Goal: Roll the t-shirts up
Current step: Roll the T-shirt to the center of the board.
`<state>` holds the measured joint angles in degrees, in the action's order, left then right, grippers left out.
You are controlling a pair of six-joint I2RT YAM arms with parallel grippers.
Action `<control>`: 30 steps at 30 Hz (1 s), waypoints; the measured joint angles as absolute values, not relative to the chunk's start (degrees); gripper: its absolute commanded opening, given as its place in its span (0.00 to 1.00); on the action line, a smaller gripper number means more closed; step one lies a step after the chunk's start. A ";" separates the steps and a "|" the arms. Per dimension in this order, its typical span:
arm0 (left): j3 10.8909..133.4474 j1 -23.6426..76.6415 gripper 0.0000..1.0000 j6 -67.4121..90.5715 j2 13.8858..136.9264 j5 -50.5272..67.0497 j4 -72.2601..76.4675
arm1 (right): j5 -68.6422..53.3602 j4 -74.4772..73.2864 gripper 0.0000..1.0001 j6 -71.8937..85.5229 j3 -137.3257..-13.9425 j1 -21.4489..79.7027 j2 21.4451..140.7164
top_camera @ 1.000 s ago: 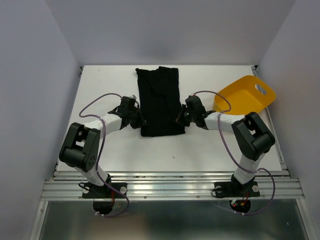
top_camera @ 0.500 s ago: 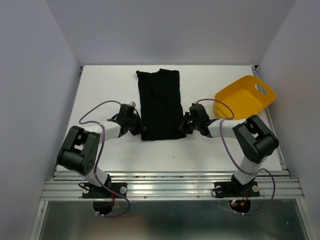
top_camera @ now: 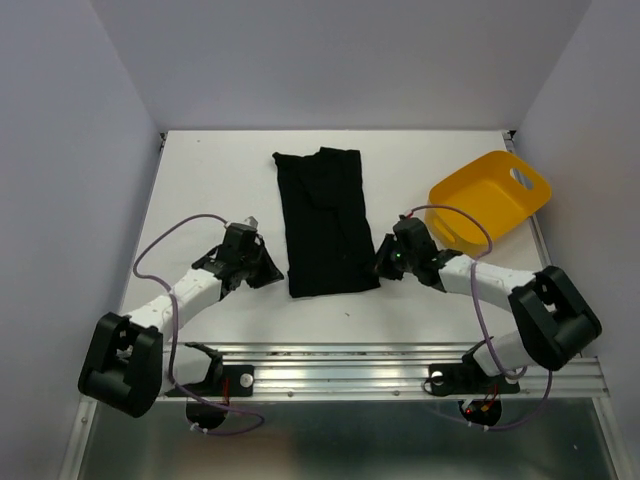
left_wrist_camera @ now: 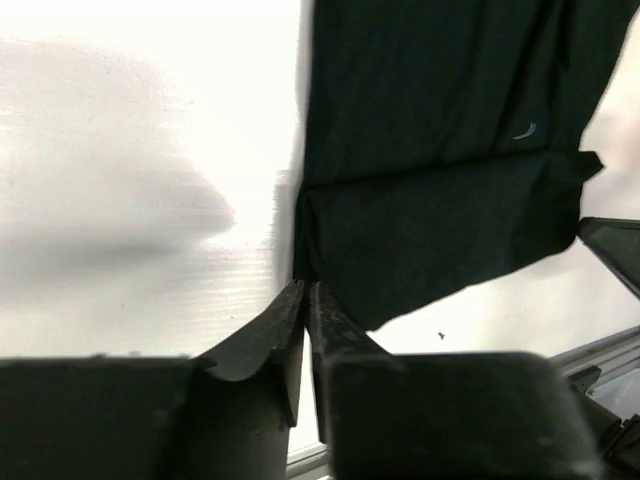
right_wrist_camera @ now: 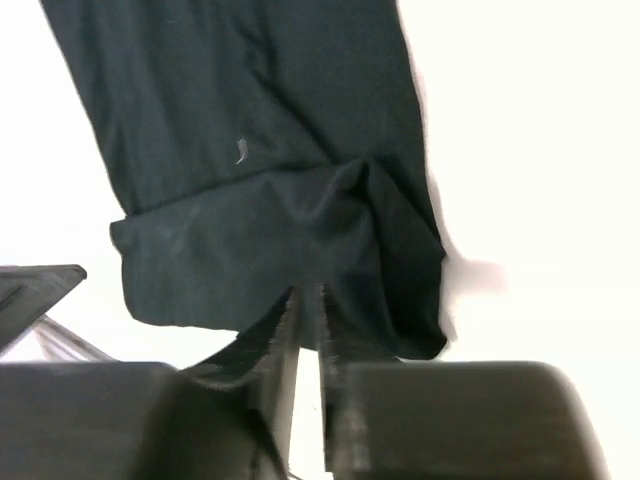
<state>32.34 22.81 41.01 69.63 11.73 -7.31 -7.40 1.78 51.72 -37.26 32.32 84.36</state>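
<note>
The plain black cotton t-shirt (top_camera: 325, 222), folded into a long strip, is laid mid-table on the white table (top_camera: 200, 190). Its near corners are flanked by the left gripper (top_camera: 272, 273) and the right gripper (top_camera: 383, 264), with both pairs of jaws narrowed to slits and nothing gripped.

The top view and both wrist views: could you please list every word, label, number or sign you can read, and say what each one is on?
No text can be read in any of these views.
The black t-shirt is plain, with no print or label showing; a small pale curved fleck on it is not a letter.
The yellow tub carries no writing either.
</note>
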 measured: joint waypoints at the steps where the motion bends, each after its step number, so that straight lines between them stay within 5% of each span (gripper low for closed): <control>1: 32.34 22.79 0.29 40.82 68.27 11.42 -8.21 | -6.50 0.43 0.29 51.48 -37.26 32.32 82.54; 3: 32.18 22.81 0.49 41.06 64.53 10.96 -10.13 | -4.91 -1.98 0.45 50.39 -37.26 32.32 77.84; 12: 24.56 24.36 0.81 45.17 58.59 13.37 -10.26 | -5.04 -4.40 0.62 50.11 -31.44 32.27 72.55; 17: 20.47 24.71 0.74 48.31 56.45 15.14 -8.34 | -6.98 -3.62 0.57 50.98 -28.56 32.21 73.91; 20: 18.98 24.73 0.62 50.00 56.51 15.81 -5.91 | -7.62 -1.02 0.52 51.57 -28.16 32.21 75.26; 30: 17.65 25.10 0.58 51.96 58.92 16.08 -1.02 | -7.66 4.45 0.46 52.97 -28.01 32.21 78.37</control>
